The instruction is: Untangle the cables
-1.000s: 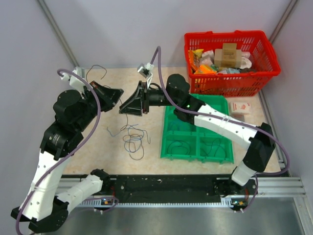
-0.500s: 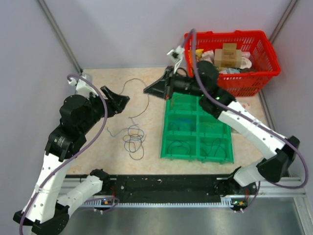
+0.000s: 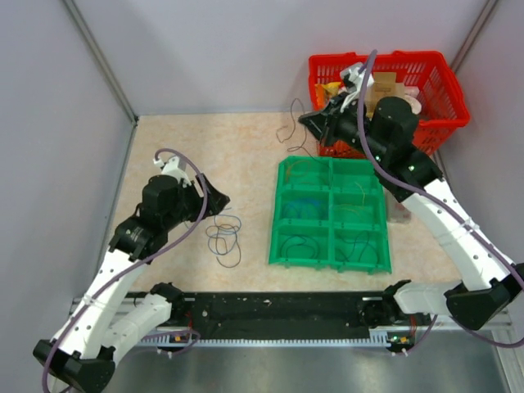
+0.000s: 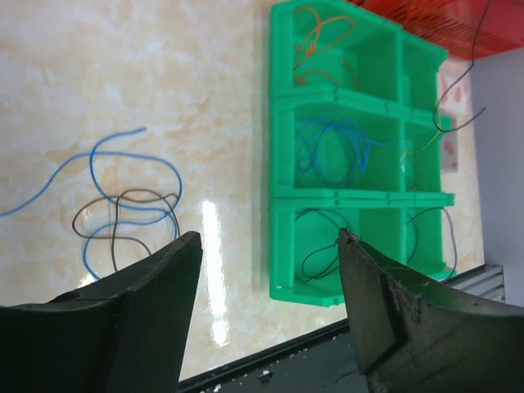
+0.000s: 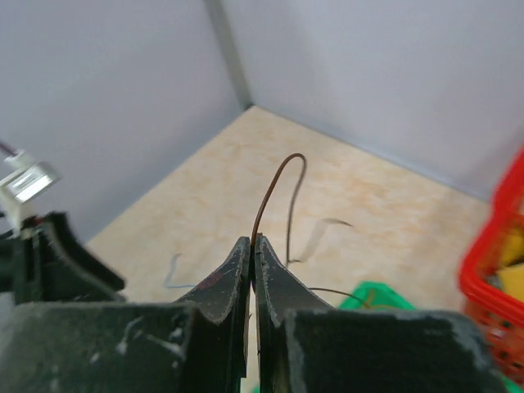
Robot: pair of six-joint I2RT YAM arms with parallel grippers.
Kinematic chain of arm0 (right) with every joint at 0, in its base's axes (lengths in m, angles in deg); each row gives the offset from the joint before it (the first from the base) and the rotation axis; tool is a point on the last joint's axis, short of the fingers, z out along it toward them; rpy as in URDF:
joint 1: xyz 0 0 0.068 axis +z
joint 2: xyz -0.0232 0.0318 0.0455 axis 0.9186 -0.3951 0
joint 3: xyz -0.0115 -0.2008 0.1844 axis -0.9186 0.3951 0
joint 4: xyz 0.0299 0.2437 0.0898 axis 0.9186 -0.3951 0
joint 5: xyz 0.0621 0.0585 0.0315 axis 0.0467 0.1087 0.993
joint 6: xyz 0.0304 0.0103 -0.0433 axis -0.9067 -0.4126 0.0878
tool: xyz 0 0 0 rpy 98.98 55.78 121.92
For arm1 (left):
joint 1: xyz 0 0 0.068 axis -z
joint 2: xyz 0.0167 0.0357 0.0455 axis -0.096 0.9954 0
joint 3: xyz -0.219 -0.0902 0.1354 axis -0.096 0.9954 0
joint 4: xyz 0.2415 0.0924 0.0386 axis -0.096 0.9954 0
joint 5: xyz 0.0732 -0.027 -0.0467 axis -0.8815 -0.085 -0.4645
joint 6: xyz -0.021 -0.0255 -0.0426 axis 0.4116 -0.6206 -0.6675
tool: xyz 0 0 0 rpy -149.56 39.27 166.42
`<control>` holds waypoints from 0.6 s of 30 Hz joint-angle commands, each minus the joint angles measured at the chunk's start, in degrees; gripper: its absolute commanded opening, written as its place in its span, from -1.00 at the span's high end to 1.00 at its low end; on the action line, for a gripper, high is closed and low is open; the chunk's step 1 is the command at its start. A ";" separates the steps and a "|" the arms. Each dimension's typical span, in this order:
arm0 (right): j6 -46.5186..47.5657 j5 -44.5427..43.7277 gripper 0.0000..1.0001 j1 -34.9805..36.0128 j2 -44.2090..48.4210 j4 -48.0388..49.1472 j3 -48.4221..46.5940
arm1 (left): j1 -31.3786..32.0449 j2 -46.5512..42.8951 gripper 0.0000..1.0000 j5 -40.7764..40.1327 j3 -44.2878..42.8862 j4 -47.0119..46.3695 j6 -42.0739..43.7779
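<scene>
right jaws: pinching brown cable [image 5: 265,192], arching up and forward | left jaws: open

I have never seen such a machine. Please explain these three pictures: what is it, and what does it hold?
These are two robot arms bolted to a table, each ending in a two-finger gripper. The wide picture looks down from above; the other two come from cameras on the wrists, showing their own fingers. On the table lie loose cables, blue and dark, a green tray with wires in its compartments, and a red basket. The right gripper is shut on a thin brown wire. The left gripper is open and holds nothing.
</scene>
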 commanded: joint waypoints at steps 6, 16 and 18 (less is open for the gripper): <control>4.47 -13.66 1.00 -12.29 3.02 6.69 6.19 | -0.22 0.97 -0.42 6.45 9.37 -11.14 -4.18; 8.24 -26.50 1.00 -12.91 8.57 25.51 24.13 | -0.22 0.36 -0.41 6.36 10.95 -12.02 -3.48; 8.60 -27.65 1.00 -12.91 9.88 28.14 28.25 | -0.31 0.54 -0.41 6.19 10.95 -12.02 -3.57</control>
